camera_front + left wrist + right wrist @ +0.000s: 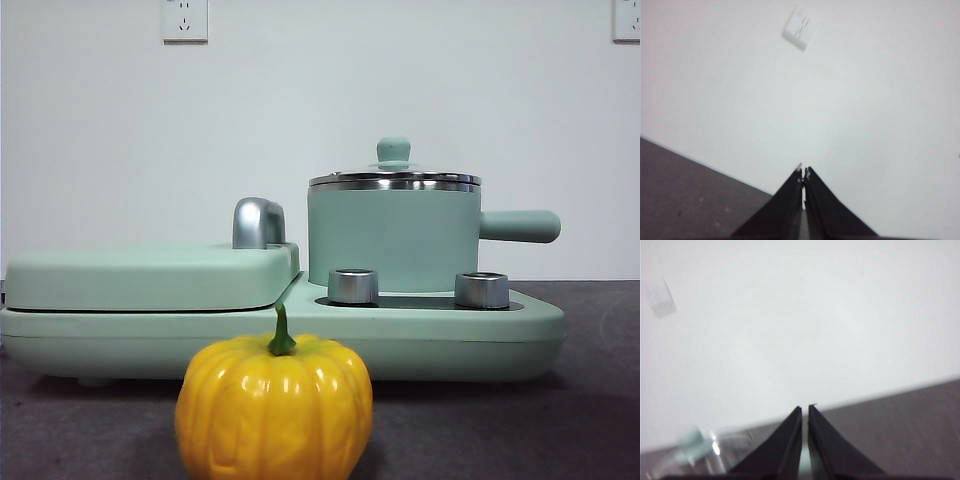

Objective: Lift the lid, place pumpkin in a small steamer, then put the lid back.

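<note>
The pumpkin [274, 408], glossy yellow-orange with a green stem, sits on the dark table close to the front camera. Behind it the small steamer [392, 240], a mint-green pot with a straight side handle [520, 226], stands on the right half of a mint-green cooker. The lid [394, 179] rests on the pot, its mint knob [393, 151] upright. Neither arm shows in the front view. My left gripper [803, 172] is shut, facing the white wall. My right gripper [805, 409] is shut and empty; the lid [725, 452] and its knob [691, 444] appear blurred at the edge of its view.
The cooker's left half carries a flat mint hinged cover [150, 275] with a chrome handle [258, 222]. Two steel dials [353, 285] [481, 289] stand in front of the pot. White wall sockets [184, 19] hang behind.
</note>
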